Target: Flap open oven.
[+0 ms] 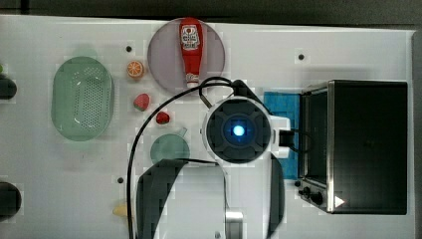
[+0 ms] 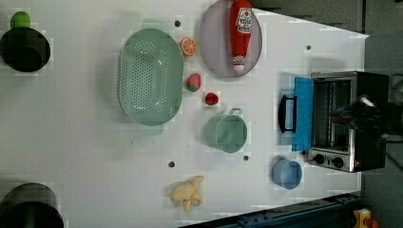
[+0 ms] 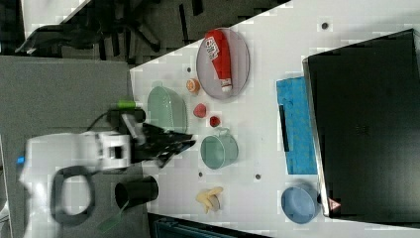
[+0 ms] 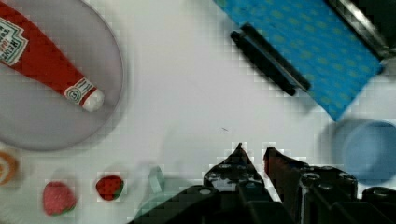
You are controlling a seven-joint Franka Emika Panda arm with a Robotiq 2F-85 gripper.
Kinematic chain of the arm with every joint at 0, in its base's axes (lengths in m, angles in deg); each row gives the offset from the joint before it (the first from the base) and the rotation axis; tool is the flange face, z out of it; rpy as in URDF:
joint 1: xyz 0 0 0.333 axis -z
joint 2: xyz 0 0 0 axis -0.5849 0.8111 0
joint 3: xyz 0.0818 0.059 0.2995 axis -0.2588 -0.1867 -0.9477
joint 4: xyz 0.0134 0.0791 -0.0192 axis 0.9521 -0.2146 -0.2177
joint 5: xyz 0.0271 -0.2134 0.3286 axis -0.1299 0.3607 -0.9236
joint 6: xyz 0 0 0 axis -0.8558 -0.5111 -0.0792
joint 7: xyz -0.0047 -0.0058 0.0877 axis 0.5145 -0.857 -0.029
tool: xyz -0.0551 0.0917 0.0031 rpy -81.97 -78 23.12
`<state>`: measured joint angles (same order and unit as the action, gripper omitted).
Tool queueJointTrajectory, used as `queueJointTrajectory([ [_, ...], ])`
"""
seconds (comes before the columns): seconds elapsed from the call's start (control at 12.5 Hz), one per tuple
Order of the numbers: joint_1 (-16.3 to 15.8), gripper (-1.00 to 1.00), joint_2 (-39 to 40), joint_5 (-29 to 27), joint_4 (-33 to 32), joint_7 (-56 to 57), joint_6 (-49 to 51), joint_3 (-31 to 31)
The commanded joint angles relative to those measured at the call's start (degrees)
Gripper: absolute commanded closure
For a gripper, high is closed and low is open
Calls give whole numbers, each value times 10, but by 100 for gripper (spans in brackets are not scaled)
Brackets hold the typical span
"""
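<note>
The oven [image 1: 368, 144] is a black box with a silver front frame at the top view's right; it also stands in the left view [image 2: 366, 121] and the right view [image 3: 366, 124]. Its blue door [image 1: 283, 107] lies flapped down flat on the table, dark bar handle [image 4: 268, 58] on its outer edge, the oven mouth uncovered. My gripper [image 4: 254, 151] hovers over bare white table a short way from the handle, touching nothing. Its fingertips [image 4: 239, 150] stand a narrow gap apart with nothing between them. In the top view the arm's wrist [image 1: 239, 130] covers part of the door.
A ketchup bottle [image 1: 190, 50] lies on a grey plate [image 1: 164, 59]. A green colander [image 1: 82, 97], a green cup [image 1: 169, 148], strawberries [image 1: 142, 101] and an orange slice [image 1: 135, 69] lie to the top view's left. A blue bowl [image 2: 287, 173] stands by the oven's knobs.
</note>
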<state>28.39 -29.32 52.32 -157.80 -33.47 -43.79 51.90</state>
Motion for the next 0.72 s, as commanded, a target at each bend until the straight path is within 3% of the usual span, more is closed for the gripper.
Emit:
queueJointTrajectory([
  [0.08,-2,65,-35,-16,76,-32,96,2],
  [0.32,-2,65,-28,-18,139,-32,191,10],
  [0.72,-3,65,-29,-21,150,-30,195,7],
])
